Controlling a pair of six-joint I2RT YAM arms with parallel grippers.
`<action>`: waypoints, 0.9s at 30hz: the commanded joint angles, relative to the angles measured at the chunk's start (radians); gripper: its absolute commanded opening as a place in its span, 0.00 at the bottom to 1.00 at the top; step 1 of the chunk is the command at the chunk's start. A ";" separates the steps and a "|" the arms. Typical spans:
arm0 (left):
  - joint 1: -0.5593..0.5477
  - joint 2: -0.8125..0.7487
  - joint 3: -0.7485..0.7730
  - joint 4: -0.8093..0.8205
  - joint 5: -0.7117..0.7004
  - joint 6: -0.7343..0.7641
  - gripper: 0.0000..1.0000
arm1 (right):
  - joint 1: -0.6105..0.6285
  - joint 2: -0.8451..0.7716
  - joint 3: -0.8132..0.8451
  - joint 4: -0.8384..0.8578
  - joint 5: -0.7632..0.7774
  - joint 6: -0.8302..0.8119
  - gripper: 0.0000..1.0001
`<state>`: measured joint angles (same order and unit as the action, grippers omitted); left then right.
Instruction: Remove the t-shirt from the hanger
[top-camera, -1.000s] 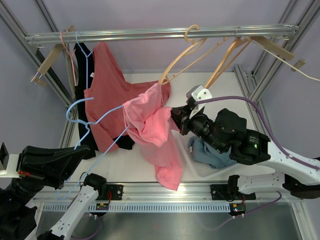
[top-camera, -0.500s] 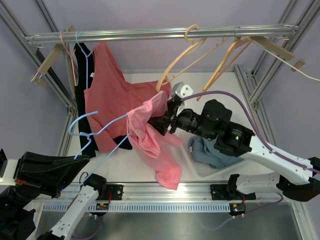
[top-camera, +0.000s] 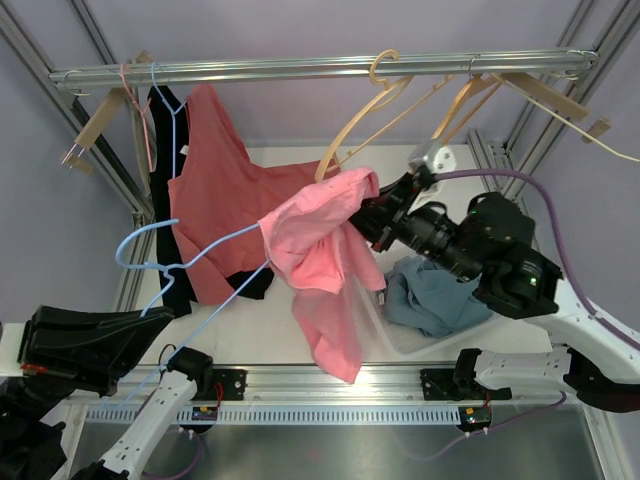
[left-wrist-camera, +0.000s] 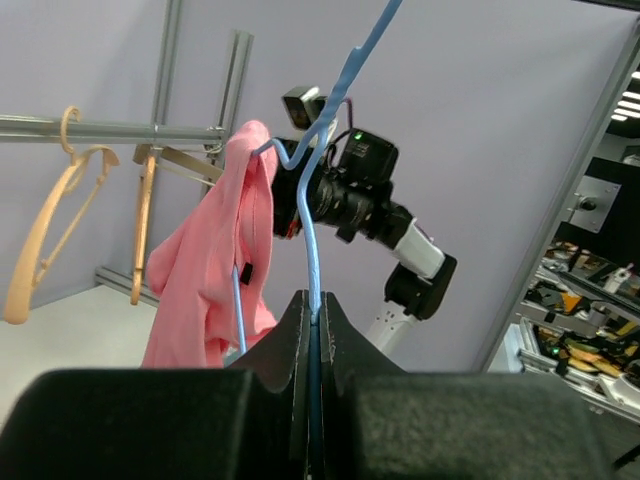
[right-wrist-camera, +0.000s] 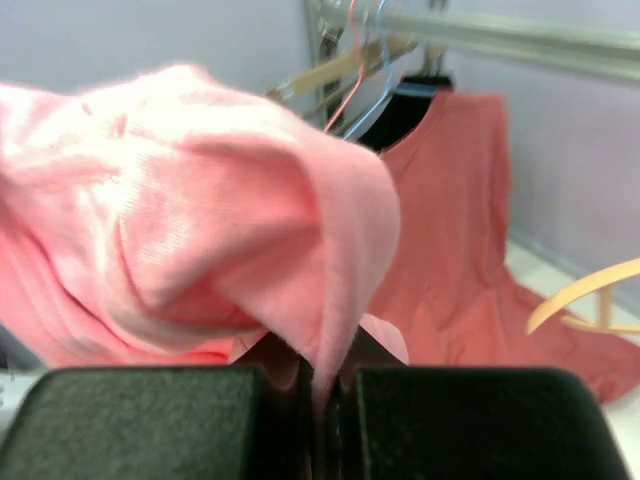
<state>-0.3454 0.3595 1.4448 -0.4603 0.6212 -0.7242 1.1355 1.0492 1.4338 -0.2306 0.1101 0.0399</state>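
A pink t-shirt (top-camera: 320, 260) hangs bunched in mid-air over the table, one end still on the light blue wire hanger (top-camera: 190, 262). My left gripper (left-wrist-camera: 314, 310) is shut on the hanger's wire (left-wrist-camera: 310, 240) at the lower left; the shirt (left-wrist-camera: 215, 270) drapes from the hanger's far end. My right gripper (top-camera: 372, 212) is shut on a fold of the shirt (right-wrist-camera: 200, 250) and holds it up to the right of the hanger.
A salmon shirt (top-camera: 215, 190) and a dark garment (top-camera: 160, 130) hang from the rail (top-camera: 320, 68) at the left. Empty wooden hangers (top-camera: 400, 110) hang at the right. A white bin (top-camera: 400, 340) holds blue-grey cloth (top-camera: 430, 300).
My right gripper has pulled the shirt up, away from the hanger. The hanger has moved only a little with my left arm.
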 joint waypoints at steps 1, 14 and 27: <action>0.003 0.050 0.116 0.002 -0.037 0.080 0.00 | -0.008 -0.008 0.237 -0.009 0.155 -0.026 0.00; 0.003 0.081 0.178 -0.054 -0.164 0.149 0.00 | -0.010 0.207 0.930 -0.374 0.456 -0.196 0.00; 0.002 0.095 0.091 -0.049 -0.187 0.170 0.00 | -0.085 -0.075 0.146 -0.185 0.674 -0.161 0.00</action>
<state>-0.3454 0.4221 1.5593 -0.5362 0.4553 -0.5705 1.0920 1.0634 1.7523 -0.4583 0.7177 -0.1741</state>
